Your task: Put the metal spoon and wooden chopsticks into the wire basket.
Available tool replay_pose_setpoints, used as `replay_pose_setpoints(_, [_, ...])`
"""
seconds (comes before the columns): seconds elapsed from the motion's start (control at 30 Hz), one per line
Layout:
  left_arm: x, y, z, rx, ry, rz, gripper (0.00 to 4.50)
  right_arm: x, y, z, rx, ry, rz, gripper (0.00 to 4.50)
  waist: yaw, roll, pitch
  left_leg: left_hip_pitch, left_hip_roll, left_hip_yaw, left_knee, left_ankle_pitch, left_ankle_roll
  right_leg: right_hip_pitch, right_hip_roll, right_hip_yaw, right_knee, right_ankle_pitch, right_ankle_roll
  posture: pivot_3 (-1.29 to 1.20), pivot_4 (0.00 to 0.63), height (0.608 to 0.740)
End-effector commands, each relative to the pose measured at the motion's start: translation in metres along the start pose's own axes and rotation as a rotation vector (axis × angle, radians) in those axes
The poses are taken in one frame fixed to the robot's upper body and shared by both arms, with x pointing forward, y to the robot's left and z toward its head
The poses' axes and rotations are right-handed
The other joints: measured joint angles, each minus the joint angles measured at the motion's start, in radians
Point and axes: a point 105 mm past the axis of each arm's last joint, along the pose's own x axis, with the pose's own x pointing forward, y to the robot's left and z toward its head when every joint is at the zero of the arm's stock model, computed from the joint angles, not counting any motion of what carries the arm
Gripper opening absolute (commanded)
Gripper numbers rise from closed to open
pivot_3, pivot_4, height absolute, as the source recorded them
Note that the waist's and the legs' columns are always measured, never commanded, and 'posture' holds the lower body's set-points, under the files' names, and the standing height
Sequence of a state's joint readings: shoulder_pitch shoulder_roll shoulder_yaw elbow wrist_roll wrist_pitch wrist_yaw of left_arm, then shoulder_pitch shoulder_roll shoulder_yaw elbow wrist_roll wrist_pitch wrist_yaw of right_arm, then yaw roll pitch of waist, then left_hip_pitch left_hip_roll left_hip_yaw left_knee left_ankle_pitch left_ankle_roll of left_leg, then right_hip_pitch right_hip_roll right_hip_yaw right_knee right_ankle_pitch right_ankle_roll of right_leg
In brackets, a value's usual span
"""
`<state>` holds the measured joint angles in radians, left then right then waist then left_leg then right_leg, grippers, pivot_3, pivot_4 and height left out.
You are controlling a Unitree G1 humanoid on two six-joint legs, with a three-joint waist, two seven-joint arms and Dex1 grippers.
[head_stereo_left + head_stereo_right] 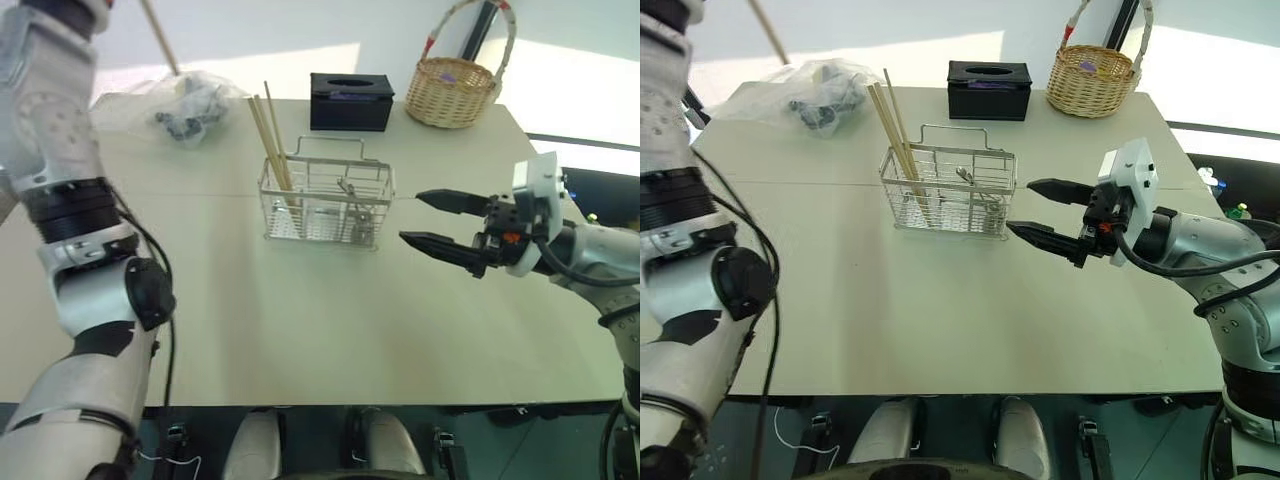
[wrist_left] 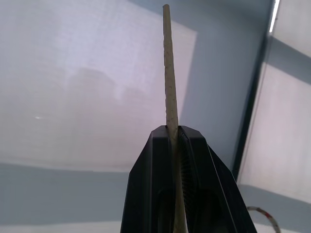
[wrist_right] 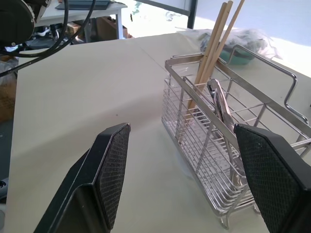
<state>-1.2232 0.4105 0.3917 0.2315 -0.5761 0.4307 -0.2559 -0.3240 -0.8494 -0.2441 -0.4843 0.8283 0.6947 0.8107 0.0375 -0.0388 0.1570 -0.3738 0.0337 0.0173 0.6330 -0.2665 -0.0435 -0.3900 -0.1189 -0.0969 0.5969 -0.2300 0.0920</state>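
The wire basket [image 1: 325, 205] stands in the middle of the table. Several wooden chopsticks [image 1: 270, 140] lean upright in its left compartment. The metal spoon [image 3: 219, 103] stands in the compartment beside them. My left arm is raised high at the left. In the left wrist view my left gripper [image 2: 175, 133] is shut on one more wooden chopstick [image 2: 169, 73]. That stick's far end shows at the top of the head view [image 1: 160, 38]. My right gripper [image 1: 410, 218] hangs open and level just to the right of the basket, with nothing between its fingers [image 3: 114, 165].
A black tissue box [image 1: 351, 102] and a round wicker basket [image 1: 456, 90] stand at the back of the table [image 1: 300, 330]. A clear plastic bag [image 1: 185, 105] with dark items lies at the back left.
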Motion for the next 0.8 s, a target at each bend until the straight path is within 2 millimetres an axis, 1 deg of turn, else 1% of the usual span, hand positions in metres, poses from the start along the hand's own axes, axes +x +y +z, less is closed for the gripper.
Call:
replay_pose_setpoints(0.03, [-0.001, -0.024, -0.019, 0.004, 0.043, -0.083, 0.03, -0.005, 0.000, 0.010, -0.043, -0.012, -0.028, 3.54, 0.000, 0.000, 0.000, 0.000, 0.000, 0.000, 0.000, 0.000, 0.000, 0.000, 0.000, 0.000, 0.000, 0.000, 0.000, 0.00, 0.150, 0.712])
replay_pose_setpoints(0.1, [-0.004, -0.027, -0.038, -0.001, 0.090, -0.096, 0.03, -0.006, -0.001, 0.010, -0.042, -0.013, -0.037, 3.54, 0.000, 0.001, 0.000, 0.000, 0.000, 0.000, 0.000, 0.000, 0.000, 0.000, 0.000, 0.000, 0.000, 0.000, 0.000, 0.00, 0.150, 0.712])
replay_pose_setpoints(0.23, [-0.023, -0.036, -0.089, 0.013, 0.224, -0.136, 0.03, -0.008, -0.001, 0.011, -0.041, -0.015, -0.061, 3.54, 0.001, 0.001, 0.000, 0.000, 0.000, 0.000, 0.000, 0.000, 0.000, 0.000, 0.000, 0.000, 0.000, 0.000, 0.000, 0.00, 0.150, 0.712])
replay_pose_setpoints(0.3, [-0.028, -0.039, -0.097, 0.020, 0.239, -0.143, 0.03, -0.008, -0.001, 0.011, -0.041, -0.016, -0.067, 3.54, 0.002, 0.000, 0.000, -0.001, 0.000, 0.000, 0.000, 0.000, 0.000, 0.000, 0.000, 0.000, -0.001, 0.000, 0.000, 0.00, 0.150, 0.712])
replay_pose_setpoints(0.4, [-0.040, -0.047, -0.118, 0.004, 0.274, -0.149, 0.03, -0.008, -0.001, 0.010, -0.036, -0.019, -0.079, 3.54, 0.002, 0.000, 0.000, -0.002, 0.000, 0.000, 0.000, 0.000, 0.000, -0.001, 0.000, 0.000, -0.002, 0.000, 0.000, 0.00, 0.150, 0.712])
replay_pose_setpoints(0.47, [-0.042, -0.047, -0.122, 0.005, 0.281, -0.144, 0.03, -0.009, 0.000, 0.009, -0.034, -0.017, -0.083, 3.54, 0.003, 0.000, 0.000, -0.002, 0.000, 0.000, 0.000, 0.000, 0.000, -0.001, 0.000, 0.000, -0.002, 0.000, 0.000, 0.00, 0.150, 0.712])
replay_pose_setpoints(0.67, [-0.033, -0.035, -0.111, 0.035, 0.252, -0.115, 0.03, -0.011, 0.000, 0.009, -0.032, -0.016, -0.090, 3.54, 0.001, 0.000, 0.000, -0.001, 0.000, 0.000, 0.000, 0.000, 0.001, -0.001, 0.000, 0.000, -0.002, 0.000, 0.000, 0.00, 0.150, 0.712])
replay_pose_setpoints(0.8, [-0.039, -0.038, -0.127, 0.038, 0.280, -0.136, 0.03, -0.010, -0.002, 0.011, -0.030, -0.027, -0.093, 3.54, 0.003, 0.001, 0.000, -0.001, 0.000, 0.000, 0.000, 0.000, 0.001, -0.001, 0.000, 0.000, -0.002, 0.000, 0.000, 0.00, 0.150, 0.712])
